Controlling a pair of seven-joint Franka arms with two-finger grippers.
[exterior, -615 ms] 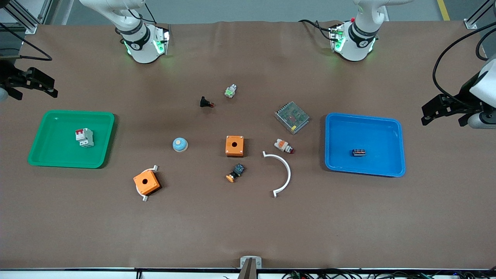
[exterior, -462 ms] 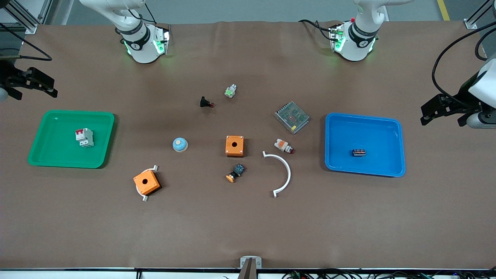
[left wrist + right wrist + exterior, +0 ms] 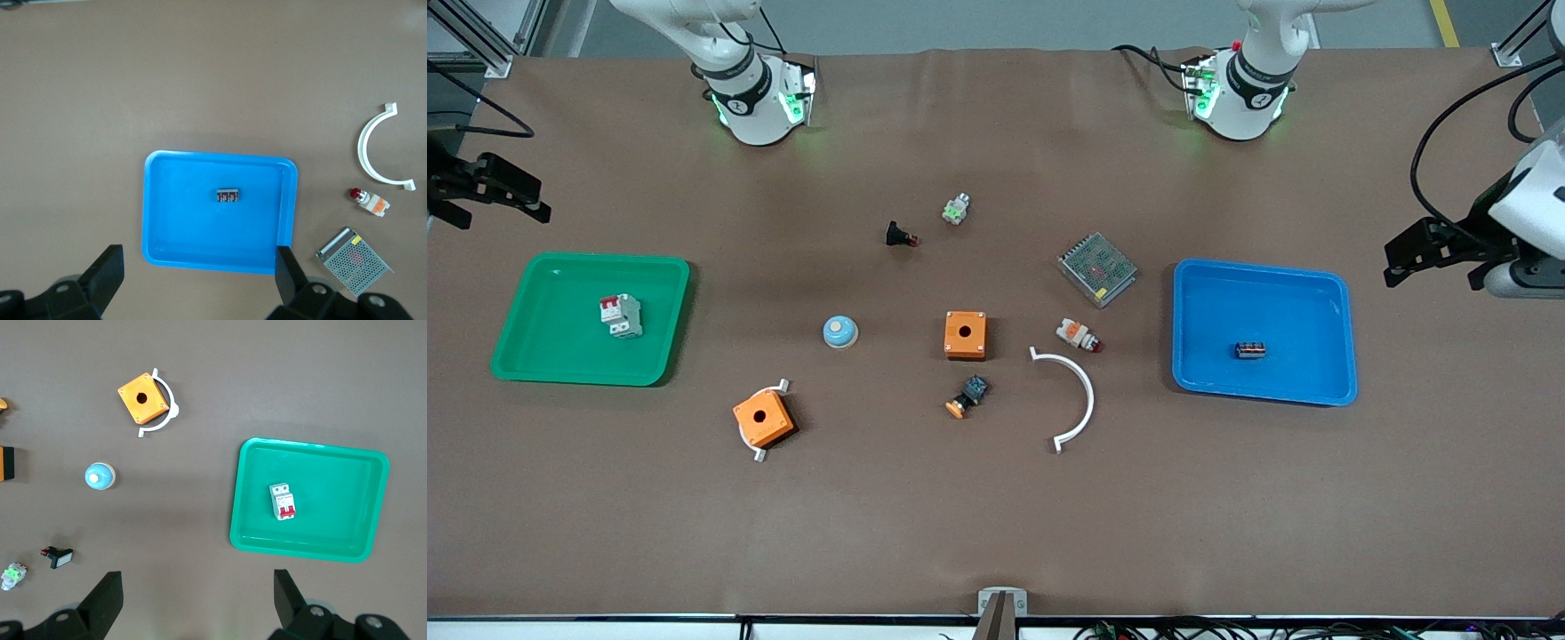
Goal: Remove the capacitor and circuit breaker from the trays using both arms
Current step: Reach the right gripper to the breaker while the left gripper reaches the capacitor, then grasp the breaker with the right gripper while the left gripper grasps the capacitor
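Note:
The capacitor (image 3: 1250, 349) lies in the blue tray (image 3: 1316, 293), toward the left arm's end of the table; it also shows in the left wrist view (image 3: 228, 195). The breaker (image 3: 620, 315), white-grey with red toggles, lies in the green tray (image 3: 543, 356), toward the right arm's end; it also shows in the right wrist view (image 3: 283, 501). My left gripper (image 3: 1392, 264) is open and empty, high over the table just off the blue tray (image 3: 167, 227). My right gripper (image 3: 534, 201) is open and empty, high over the table's end beside the green tray (image 3: 320, 550).
Between the trays lie two orange boxes (image 3: 965, 335) (image 3: 763, 419), a white arc (image 3: 1080, 400), a metal mesh power supply (image 3: 1097, 268), a blue round button (image 3: 840, 332), a white-orange-red button (image 3: 1078, 335), a black-and-orange button (image 3: 967, 396), a black switch (image 3: 899, 236) and a green-white part (image 3: 956, 209).
Both grippers have shifted a little: the left one toward the blue tray, the right one toward the table's end. Capacitor, breaker and the other parts have not moved.

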